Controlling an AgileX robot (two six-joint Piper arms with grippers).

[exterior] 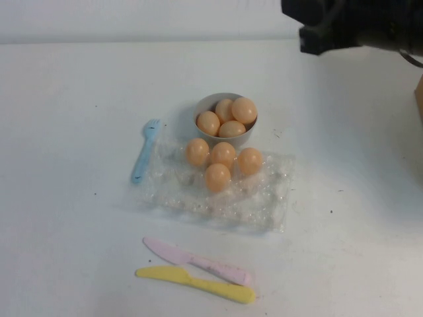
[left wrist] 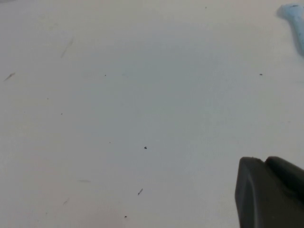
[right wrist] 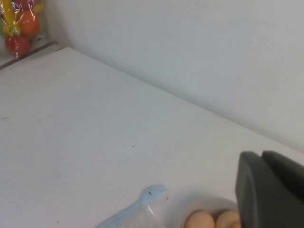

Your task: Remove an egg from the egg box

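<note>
Eggs, four pale orange-tan ones (exterior: 217, 177), are seated in the clear crinkly plastic egg box (exterior: 271, 198), ready for lifting. The right gripper (exterior: 317, 33), raised behind the grey bowl (exterior: 205, 105), is closed, empty. The left gripper (left wrist: 270, 194) is parked over bare table; it is closed.

You had a plain white desk (exterior: 73, 198) filling nearly the whole scene, its surface matte and marked only by a few small dark specks. Along its far edge stood a pale, bare wall (exterior: 132, 16), meeting the desk in a straight line. The light was soft and even, with faint shadows. At the desk's right edge, a sliver of something brown (exterior: 419, 96) showed.
</note>
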